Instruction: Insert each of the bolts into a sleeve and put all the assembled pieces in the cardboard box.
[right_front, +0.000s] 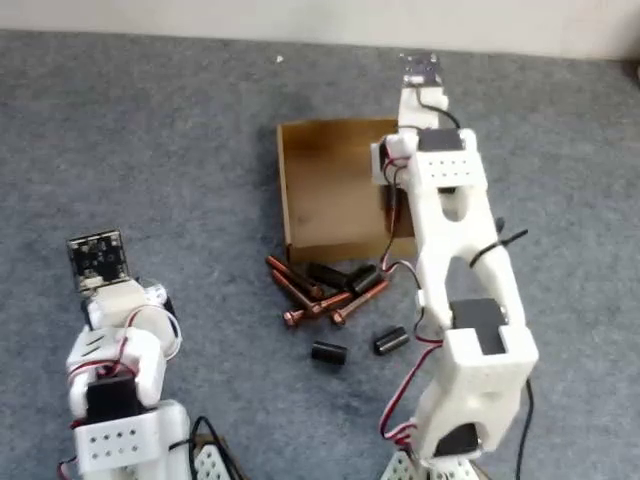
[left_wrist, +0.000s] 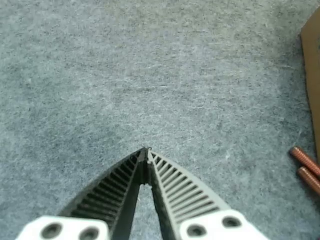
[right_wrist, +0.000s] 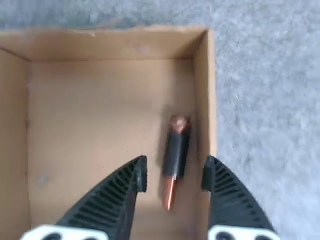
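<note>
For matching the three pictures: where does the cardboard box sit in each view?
High view: the cardboard box lies mid-table, just beyond the loose bolts.
Left wrist view: a strip of its wall shows at the frame's edge, close to two of those bolts.
Right wrist view: its floor and walls lie beneath the right gripper.
Shared landmark: the grey mat around the box.

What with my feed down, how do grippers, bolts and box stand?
Left gripper jaws shut, over carpet. Right gripper jaws open over box, one assembled piece inside. Bolts, sleeves loose outside.
</note>
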